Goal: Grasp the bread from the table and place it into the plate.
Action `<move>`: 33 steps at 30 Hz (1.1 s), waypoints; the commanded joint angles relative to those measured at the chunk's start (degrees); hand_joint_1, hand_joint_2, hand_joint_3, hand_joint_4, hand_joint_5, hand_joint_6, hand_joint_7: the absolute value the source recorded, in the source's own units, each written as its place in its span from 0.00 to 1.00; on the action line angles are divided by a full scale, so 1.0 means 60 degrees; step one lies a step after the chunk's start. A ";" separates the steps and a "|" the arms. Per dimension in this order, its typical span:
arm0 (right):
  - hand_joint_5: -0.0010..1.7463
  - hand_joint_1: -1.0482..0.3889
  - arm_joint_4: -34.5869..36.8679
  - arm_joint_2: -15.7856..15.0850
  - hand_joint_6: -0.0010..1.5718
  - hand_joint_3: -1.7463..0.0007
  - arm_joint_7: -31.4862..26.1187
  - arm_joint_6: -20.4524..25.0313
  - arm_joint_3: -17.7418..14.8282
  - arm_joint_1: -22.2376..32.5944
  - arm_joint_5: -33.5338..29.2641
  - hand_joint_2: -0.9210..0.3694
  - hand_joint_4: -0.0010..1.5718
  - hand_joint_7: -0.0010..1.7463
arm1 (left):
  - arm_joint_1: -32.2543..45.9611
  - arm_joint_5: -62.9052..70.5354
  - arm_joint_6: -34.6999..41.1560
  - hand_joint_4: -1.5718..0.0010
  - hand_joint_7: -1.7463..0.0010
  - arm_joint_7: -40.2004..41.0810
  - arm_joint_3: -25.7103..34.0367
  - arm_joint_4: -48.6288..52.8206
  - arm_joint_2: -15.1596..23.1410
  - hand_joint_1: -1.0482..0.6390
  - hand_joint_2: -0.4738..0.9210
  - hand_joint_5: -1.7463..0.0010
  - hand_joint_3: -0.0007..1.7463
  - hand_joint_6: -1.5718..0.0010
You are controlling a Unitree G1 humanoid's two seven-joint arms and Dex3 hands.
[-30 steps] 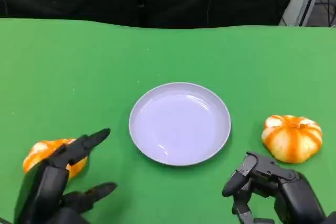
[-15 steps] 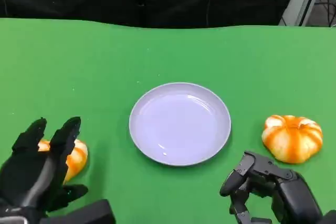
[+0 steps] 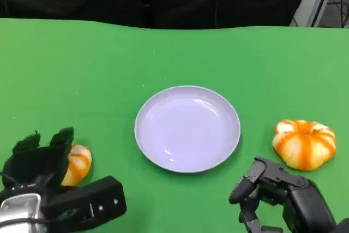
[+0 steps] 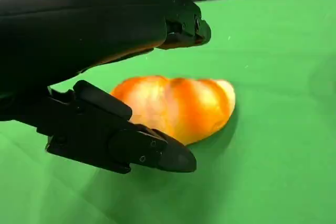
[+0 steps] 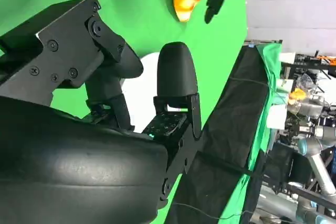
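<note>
Left robot hand (image 3: pixel 41 159): matte black, blocky finger segments with rounded tips, a small screw head on one finger (image 4: pixel 142 158), and a silver metal forearm section behind it. Right robot hand (image 3: pixel 272 192): black, angular plates fastened with visible screws, a smooth rounded glossy black shell at its base.

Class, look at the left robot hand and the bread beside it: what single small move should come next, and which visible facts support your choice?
Probably close the fingers. The left robot hand is around the left bread, which lies on the green table; in the wrist view its fingers flank the bread with gaps showing, so it looks not yet gripped. The plate is empty.
</note>
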 commanded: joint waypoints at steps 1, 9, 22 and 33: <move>0.94 0.75 -0.0170 -0.0037 0.46 0.29 -0.0036 0.0018 -0.0066 0.0076 0.0083 0.36 0.46 0.78 | -0.0652 -0.0376 0.0037 0.85 0.96 0.0249 -0.0237 0.1343 0.0183 0.29 1.00 0.92 0.05 0.83; 0.95 0.75 -0.0194 -0.0015 0.46 0.29 -0.0042 0.0092 -0.0030 0.0049 0.0032 0.36 0.46 0.78 | -0.0930 -0.2089 -0.0850 0.64 0.92 0.0750 0.0033 0.2430 0.0288 0.39 1.00 0.44 0.06 0.52; 0.95 0.75 -0.0076 0.0099 0.46 0.28 -0.0158 0.0100 0.0076 -0.0057 -0.0071 0.37 0.46 0.78 | -0.0618 -0.2859 -0.3831 0.48 0.00 0.3932 0.0026 0.2598 0.0719 0.49 0.93 0.00 0.30 0.60; 0.95 0.75 -0.0208 0.0099 0.46 0.29 -0.0133 0.0221 0.0067 0.0058 -0.0013 0.36 0.45 0.78 | -0.0370 -0.2301 -0.5539 0.47 0.00 0.6558 -0.0031 0.1826 0.0716 0.51 0.71 0.00 0.62 0.63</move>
